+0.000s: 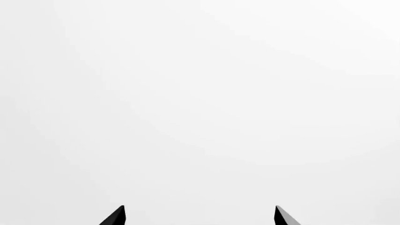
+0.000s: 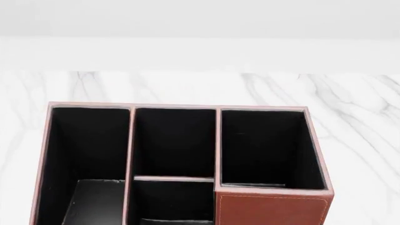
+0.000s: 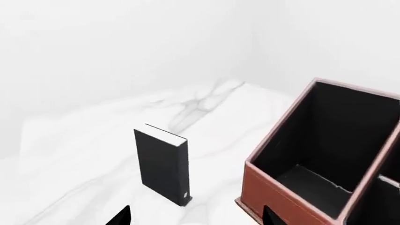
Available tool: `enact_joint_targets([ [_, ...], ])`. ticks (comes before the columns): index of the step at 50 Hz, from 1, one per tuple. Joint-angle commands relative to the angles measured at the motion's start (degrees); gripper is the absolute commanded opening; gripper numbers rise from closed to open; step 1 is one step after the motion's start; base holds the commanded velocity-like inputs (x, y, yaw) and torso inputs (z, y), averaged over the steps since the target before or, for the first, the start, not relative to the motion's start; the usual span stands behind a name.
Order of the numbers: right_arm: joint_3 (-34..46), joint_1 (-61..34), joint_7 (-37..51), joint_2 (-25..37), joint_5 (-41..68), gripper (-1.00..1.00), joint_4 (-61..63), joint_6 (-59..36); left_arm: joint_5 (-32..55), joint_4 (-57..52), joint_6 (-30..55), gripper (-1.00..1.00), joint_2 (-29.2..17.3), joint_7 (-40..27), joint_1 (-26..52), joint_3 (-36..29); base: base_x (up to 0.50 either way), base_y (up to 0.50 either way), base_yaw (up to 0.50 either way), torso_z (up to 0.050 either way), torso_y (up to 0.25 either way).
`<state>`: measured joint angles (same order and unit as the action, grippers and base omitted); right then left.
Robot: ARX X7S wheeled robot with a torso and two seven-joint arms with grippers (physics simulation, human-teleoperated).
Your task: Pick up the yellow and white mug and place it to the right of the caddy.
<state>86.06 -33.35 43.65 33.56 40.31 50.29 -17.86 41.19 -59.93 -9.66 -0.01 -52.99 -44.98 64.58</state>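
Caddy [image 2: 272,208] on white marble table [image 2: 362,122], plain white walls; both grippers' fingers apart, empty.

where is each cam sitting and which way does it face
Head view: on the robot's head, looking forward and down into the caddy on the marble table; no arms show.
Left wrist view: near the left gripper, facing blank white; only its two fingertips show, apart.
Right wrist view: near the right gripper, facing a black book standing beside the caddy; fingertips show, apart.
Shared: head and right wrist views both see the caddy and table. No mug shows anywhere.
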Motion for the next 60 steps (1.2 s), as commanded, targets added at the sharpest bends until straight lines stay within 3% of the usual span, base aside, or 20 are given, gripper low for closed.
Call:
enact_joint_targets([
  [1,2.9,1.2,0.5,-2.8,-1.8,1.00,-2.1,-2.8,0.1,0.0,0.0,1.00,0.0,0.0,0.0,0.1,0.00,0.00,0.00,0.000,0.000],
  [32,6.1,4.3,-2.9,-5.4,-4.2,1.00,-10.3,-1.6,0.5,0.0,0.1,1.00,0.0,-0.1,0.0,0.4,0.00,0.00,0.00,0.000,0.000],
  [60,6.6,3.7,0.9,-5.6,-6.2,1.00,-5.3,-4.8,-1.2,0.0,-0.3,1.00,0.0,-0.3,0.0,-1.6,0.00,0.00,0.00,0.000,0.000],
])
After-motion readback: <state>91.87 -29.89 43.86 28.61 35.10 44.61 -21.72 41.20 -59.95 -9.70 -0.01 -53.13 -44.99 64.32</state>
